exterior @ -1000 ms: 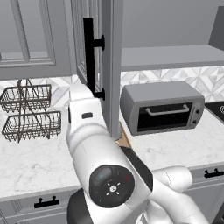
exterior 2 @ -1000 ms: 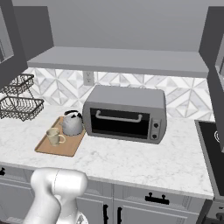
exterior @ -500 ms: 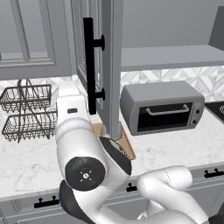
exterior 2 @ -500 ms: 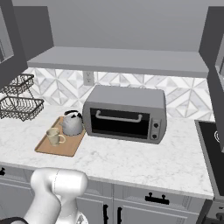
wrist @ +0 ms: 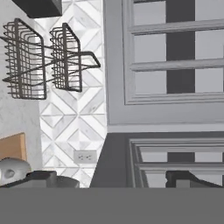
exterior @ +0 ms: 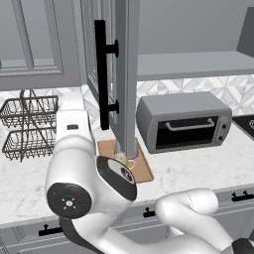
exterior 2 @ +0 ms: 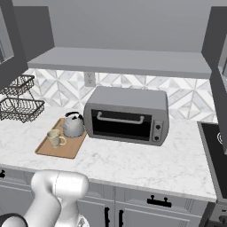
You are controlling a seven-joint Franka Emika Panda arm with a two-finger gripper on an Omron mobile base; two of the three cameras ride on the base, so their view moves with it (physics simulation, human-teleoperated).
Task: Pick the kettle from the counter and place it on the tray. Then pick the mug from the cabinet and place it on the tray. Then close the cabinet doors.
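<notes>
Arm's swung left; kettle (wrist: 12, 171) beside left jaw tip, untouched.

On the counter (exterior 2: 133, 162), the tray (exterior 2: 53, 150) lies left of the toaster oven (exterior 2: 126, 115); the kettle (exterior 2: 73, 125) stands behind the mug (exterior 2: 55, 138) on it. Wire baskets (exterior 2: 17, 104) stand far left.

Grey drawers (exterior 2: 133, 210) below diamond-tiled white backsplash (exterior 2: 66, 86)

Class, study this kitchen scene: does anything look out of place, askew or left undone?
Only the tall grey panelled cabinet doors stand out: they hang open over the white marble-look counter. The silver-grey kettle and beige mug stand upright on the wooden tray.
</notes>
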